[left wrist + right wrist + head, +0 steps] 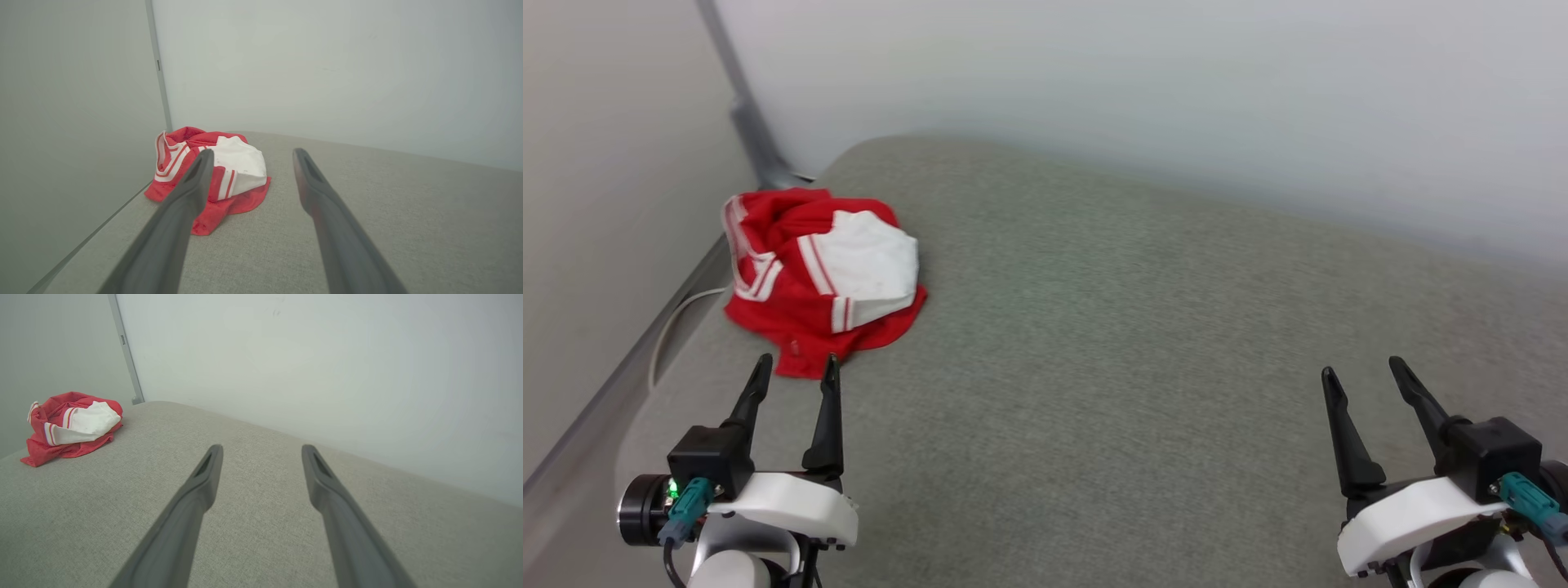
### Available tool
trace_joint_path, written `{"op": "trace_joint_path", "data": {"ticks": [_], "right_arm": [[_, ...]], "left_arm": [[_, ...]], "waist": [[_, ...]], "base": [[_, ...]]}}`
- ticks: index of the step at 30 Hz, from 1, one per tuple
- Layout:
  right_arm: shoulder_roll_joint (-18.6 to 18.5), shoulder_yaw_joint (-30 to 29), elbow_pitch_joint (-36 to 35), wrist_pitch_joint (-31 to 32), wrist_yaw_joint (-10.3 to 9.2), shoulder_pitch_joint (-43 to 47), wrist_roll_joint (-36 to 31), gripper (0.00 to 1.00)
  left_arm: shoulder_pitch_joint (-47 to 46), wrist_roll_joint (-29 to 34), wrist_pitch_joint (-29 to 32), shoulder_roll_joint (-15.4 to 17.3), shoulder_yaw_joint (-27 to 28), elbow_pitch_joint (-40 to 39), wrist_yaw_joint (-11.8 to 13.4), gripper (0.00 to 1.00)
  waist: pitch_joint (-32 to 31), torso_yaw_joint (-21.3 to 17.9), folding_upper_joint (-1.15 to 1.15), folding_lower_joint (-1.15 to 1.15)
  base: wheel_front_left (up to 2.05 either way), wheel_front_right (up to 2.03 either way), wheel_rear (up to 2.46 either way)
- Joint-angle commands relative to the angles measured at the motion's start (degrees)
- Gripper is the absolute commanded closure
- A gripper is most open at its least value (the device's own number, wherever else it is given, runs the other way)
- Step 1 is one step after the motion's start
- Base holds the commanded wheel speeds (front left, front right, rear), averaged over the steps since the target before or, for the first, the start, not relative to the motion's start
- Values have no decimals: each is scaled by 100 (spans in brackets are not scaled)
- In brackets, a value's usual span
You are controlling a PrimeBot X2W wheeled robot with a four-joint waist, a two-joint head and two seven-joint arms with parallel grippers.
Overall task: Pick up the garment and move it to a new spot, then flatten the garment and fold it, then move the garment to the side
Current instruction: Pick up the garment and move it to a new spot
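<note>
Both grippers hover well above the surface, fingers forward and spread wide, holding nothing: the left (pixel 796 369) just short of the crumpled garment (pixel 821 273), the right (pixel 1364 371) well apart over bare cushion (pixel 1143 327).

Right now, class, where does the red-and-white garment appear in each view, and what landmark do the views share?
Head view: garment upper left, ahead of the left gripper.
Left wrist view: garment left of centre, partly behind a finger.
Right wrist view: garment far left, mid height.
Shared landmark: grey corner strip behind it.
</note>
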Motion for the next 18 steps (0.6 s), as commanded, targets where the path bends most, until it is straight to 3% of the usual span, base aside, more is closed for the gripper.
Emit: {"op": "trace_joint_path", "data": {"ticks": [1,11,18], "right_arm": [[6,-5,0,-40,-4,-97,44,0],[5,117,16,-22,-4,-183,41,0],[4,260,82,-13,-4,-343,34,0]], "left_arm": [[6,21,-12,-15,32,4,-13,0],[68,45,-12,-70,329,9,-29,0],[156,6,-12,-85,597,-74,-36,0]], "waist": [[-10,305,0,0],[-6,1004,0,0],[90,1105,0,0]], "base": [[0,0,0],[0,0,0],[0,0,0]]}}
